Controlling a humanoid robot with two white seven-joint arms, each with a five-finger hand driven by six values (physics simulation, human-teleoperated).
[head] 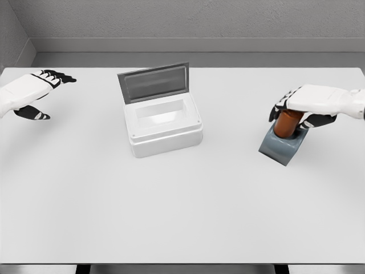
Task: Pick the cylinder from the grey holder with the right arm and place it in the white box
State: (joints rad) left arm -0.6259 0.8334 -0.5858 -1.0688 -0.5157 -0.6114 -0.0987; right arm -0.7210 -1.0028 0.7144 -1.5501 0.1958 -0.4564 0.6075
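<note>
Right hand (311, 105) fingers closing around brown cylinder (287, 122) in grey holder (280, 147), counter's (182, 211) right edge | left hand (31, 94) fingers spreading, left edge | white box (165, 128) standing open, centre-back.

There is one view only, from the robot's head, set high and tilted down over the white table (182, 217); it faces the far grey wall (194, 20), which fills the top edge; the table's near edge runs along the bottom; both arms enter from the sides, left hand (34, 94) and right hand (308, 105) framing the middle; nothing sits close to the lens.
</note>
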